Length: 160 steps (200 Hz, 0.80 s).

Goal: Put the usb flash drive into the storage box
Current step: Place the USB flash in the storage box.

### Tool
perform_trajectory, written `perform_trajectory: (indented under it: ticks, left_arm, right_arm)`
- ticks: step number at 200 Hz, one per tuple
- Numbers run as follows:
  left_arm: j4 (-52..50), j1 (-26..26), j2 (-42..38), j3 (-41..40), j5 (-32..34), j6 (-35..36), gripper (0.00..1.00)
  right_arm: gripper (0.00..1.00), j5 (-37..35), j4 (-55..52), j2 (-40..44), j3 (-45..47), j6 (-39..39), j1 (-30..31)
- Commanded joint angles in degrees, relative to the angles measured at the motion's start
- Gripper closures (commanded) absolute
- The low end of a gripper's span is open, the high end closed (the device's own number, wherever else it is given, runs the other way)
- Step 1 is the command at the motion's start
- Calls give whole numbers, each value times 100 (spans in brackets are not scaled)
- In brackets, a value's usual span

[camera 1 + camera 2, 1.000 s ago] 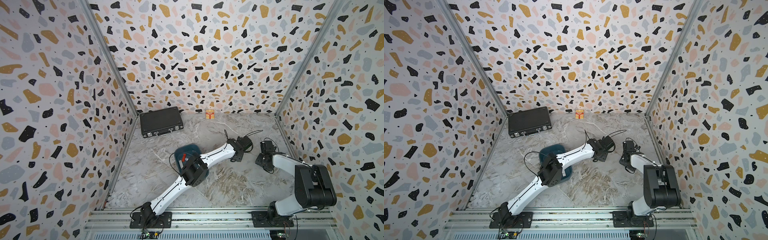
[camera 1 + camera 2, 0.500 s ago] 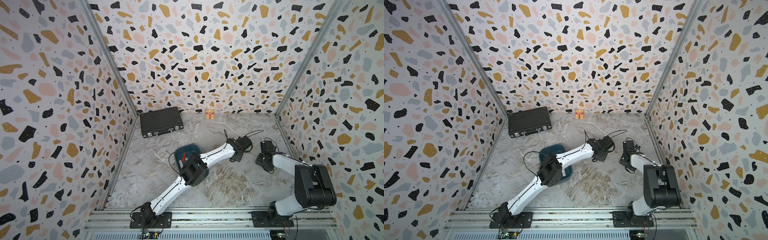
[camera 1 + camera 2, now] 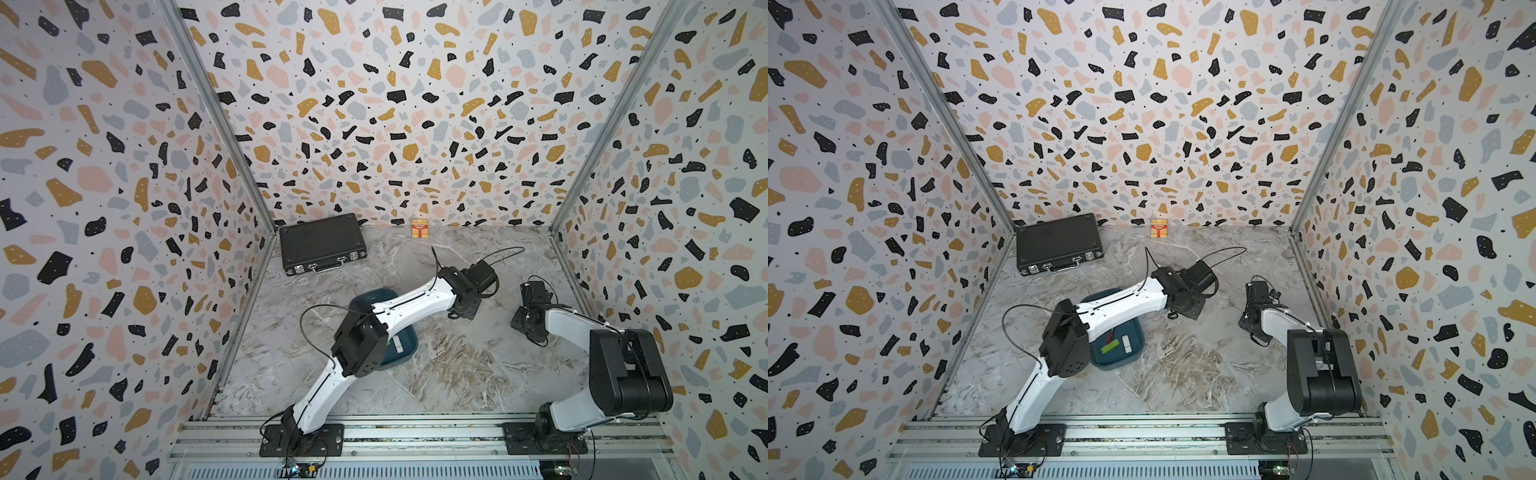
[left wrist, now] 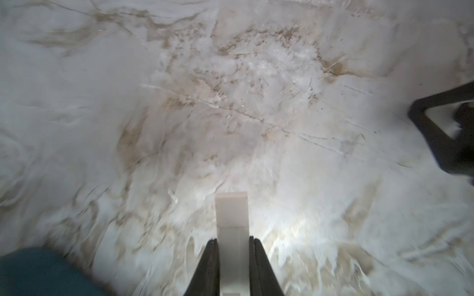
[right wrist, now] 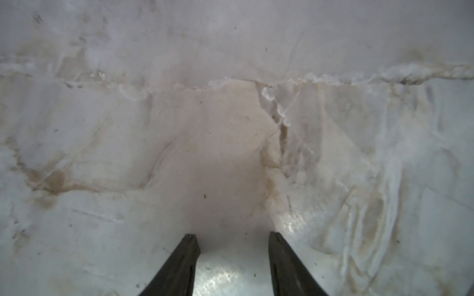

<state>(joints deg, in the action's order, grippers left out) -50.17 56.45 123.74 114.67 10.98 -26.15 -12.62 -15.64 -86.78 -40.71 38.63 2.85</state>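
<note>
Nearest you, the storage box (image 3: 1119, 362) held 1 green piece (image 3: 1108, 346) and 1 white piece (image 3: 1126, 344). Just beyond, your left jaws were clamped on the usb flash drive (image 4: 232, 223), outside the box, over the bare surface (image 4: 295, 159). I judged it light, stiff and smooth; its 2 long sides suited pinching. Your right jaws stood parted, empty.

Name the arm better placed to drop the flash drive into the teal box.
Left. The left gripper is clamped on the white usb flash drive, and the storage box lies beneath that arm. The right gripper is open and empty.
</note>
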Motion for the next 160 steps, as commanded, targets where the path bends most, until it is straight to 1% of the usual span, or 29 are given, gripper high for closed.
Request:
perform_trajectory:
  ticks: [1, 25, 36, 55, 69, 97, 120, 127, 139, 160]
  left_arm:
    - [399, -229, -1208, -1163, 229, -267, 83]
    - [826, -636, -2620, -2938, 394, -541, 83]
    - [907, -850, -3130, -3574, 395, -624, 82]
    - [1145, -1172, -3740, -4547, 234, -750, 81]
    - [1384, -1333, -3914, -5045, 45, -809, 81]
    - [1646, -1397, -3774, -5373, -109, -802, 80]
    - [1834, -1426, -3588, -5429, -222, -796, 77]
    - [1871, -1430, -3541, -5429, -236, -791, 74]
    - [1887, -1435, -3466, -5429, -257, -787, 66]
    - [1841, -1453, -3431, -5412, -233, -735, 55]
  right_arm:
    - [50, 148, -89, -85, -29, 3, -14]
    - [50, 152, -86, -76, -17, 5, -15]
    - [50, 143, -81, -76, -15, 9, -13]
    - [50, 136, -78, -76, -19, 22, -15]
    - [50, 134, -88, -84, -33, 18, -12]
    - [50, 146, -96, -94, -38, 4, -8]
    - [50, 168, -89, -102, -36, 1, -15]
    - [50, 168, -97, -102, -40, -4, -16]
    - [50, 171, -91, -102, -40, 1, -7]
    - [50, 180, -96, -102, -37, -11, -6]
